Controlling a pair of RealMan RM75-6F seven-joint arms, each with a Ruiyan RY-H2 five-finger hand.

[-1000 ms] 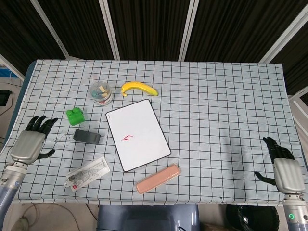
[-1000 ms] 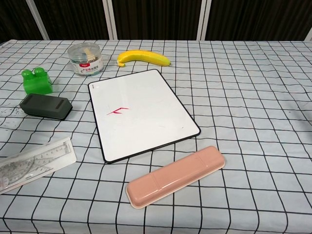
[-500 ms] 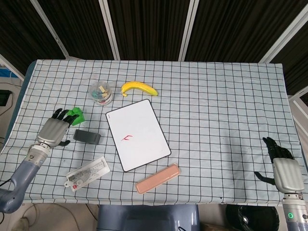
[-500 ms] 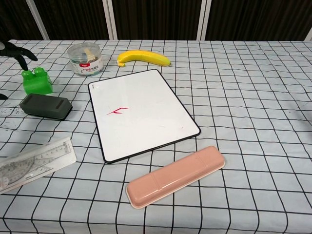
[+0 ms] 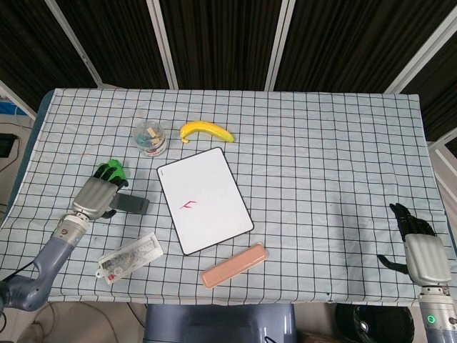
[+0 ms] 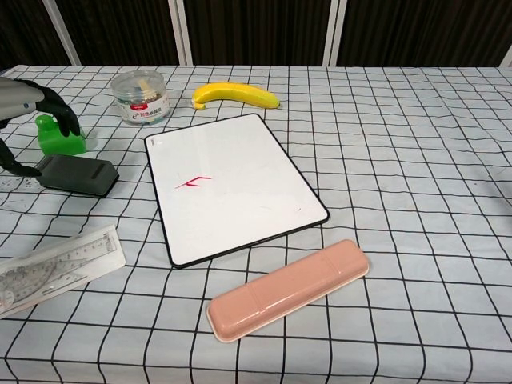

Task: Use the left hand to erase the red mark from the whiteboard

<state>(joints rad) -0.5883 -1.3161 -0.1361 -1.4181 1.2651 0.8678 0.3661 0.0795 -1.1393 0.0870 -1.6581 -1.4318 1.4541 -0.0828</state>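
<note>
— Your left hand (image 5: 95, 195) hangs over the green block by the left end of the dark grey eraser (image 5: 131, 204), fingers apart and curled downward, gripping nothing. In the chest view the same hand (image 6: 24, 108) sits at the frame's left edge, one finger draped in front of the green block (image 6: 62, 138), the thumb low beside the eraser (image 6: 78, 174). Whether any finger touches the eraser, you cannot tell from either view.

— And the whiteboard?

— You have the whiteboard (image 5: 204, 200) lying flat on the checked tablecloth (image 5: 321, 164), just right of the eraser and turned slightly off the grid. Its red mark (image 5: 189, 206) sits left of the board's middle, intact; the chest view shows it as a short slanted stroke (image 6: 192, 182).

— What else do you see around it?

— A banana (image 5: 206, 131) and a clear round jar (image 5: 151, 138) lie beyond the board's far edge. A transparent ruler (image 5: 131, 257) lies near the front left, and a pink case (image 5: 234, 265) rests just off the board's near corner.

— Your right hand?

— Your right hand (image 5: 419, 246) hovers at the table's right edge, well apart from everything, fingers loosely spread and holding nothing.
</note>
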